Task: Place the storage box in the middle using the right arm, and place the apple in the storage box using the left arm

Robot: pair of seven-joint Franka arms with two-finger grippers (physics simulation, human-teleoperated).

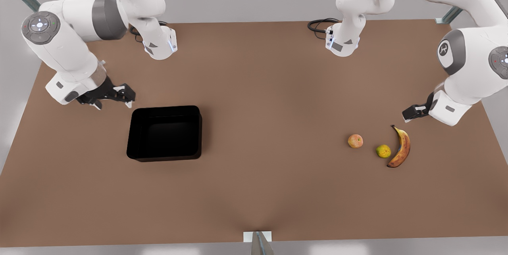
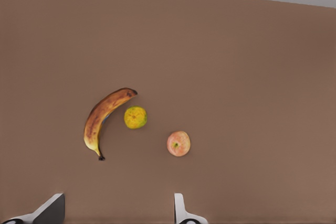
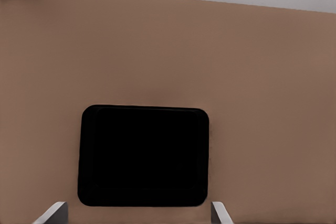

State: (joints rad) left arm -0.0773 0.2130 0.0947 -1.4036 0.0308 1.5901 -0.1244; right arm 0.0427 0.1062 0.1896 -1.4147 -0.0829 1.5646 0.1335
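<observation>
Box (image 1: 164,134): black, rectangular, rounded corners, low walls, nothing inside, sitting flat on the table (image 1: 254,191) toward the front view's left; the right gripper (image 1: 113,96) hovers just past its far corner, fingers spread wide and holding nothing. Apple (image 1: 355,141): small, round, reddish-orange with pale yellow patches (stem dimple faces up in the left wrist view), on the front view's right, near a yellow-green fruit (image 1: 383,151) and a spotted banana (image 1: 401,147). Left gripper (image 1: 412,113) hangs above the table near the banana's tip, fingers parted and empty.
</observation>
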